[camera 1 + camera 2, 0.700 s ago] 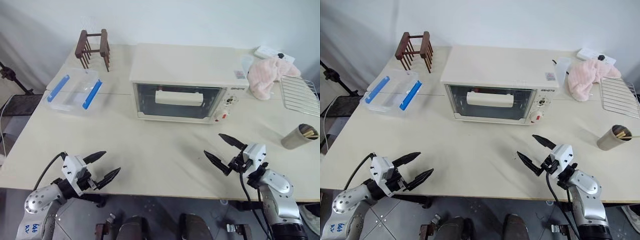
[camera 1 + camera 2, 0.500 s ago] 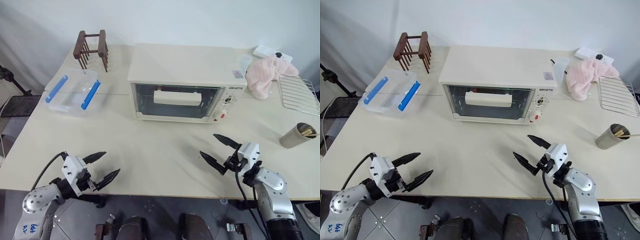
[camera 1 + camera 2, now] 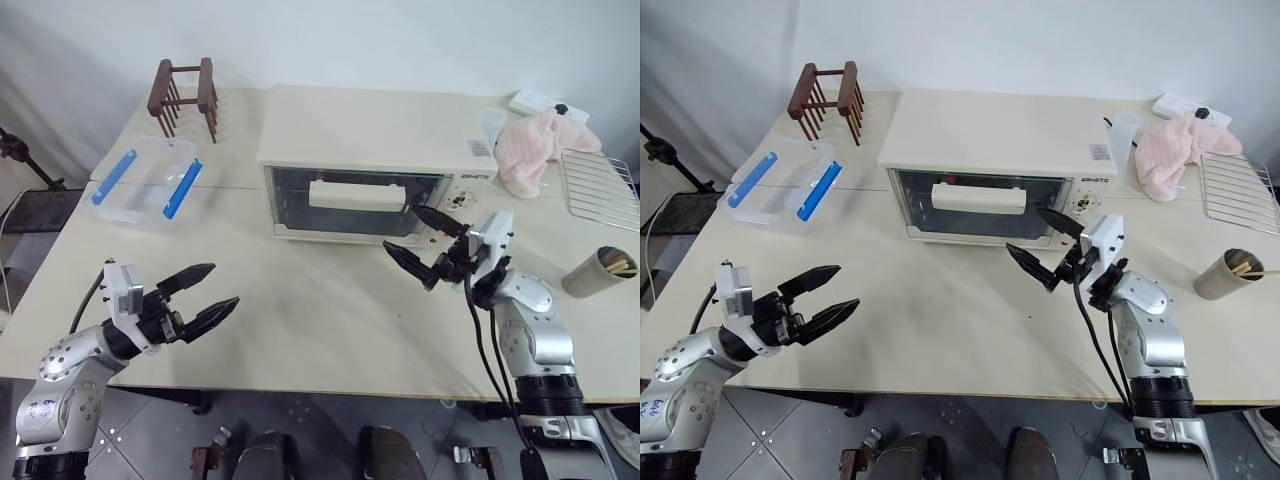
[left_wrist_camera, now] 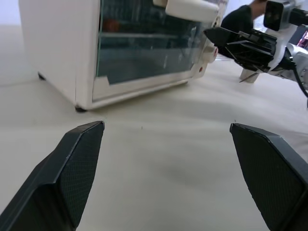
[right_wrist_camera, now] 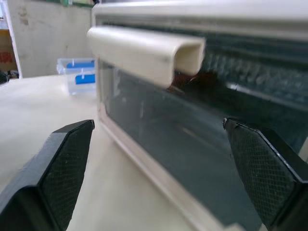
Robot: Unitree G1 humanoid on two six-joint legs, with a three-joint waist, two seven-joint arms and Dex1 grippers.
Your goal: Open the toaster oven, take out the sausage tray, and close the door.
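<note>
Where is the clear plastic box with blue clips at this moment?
In the left eye view the clear plastic box lies on the table's left side, left of the toaster oven and in front of the brown wooden rack.

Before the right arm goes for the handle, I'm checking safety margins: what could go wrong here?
The right gripper sits low and right of the handle, so its open fingers may strike the door glass or the knobs. The toaster oven stands free on the table; a pull might drag it forward.
</note>
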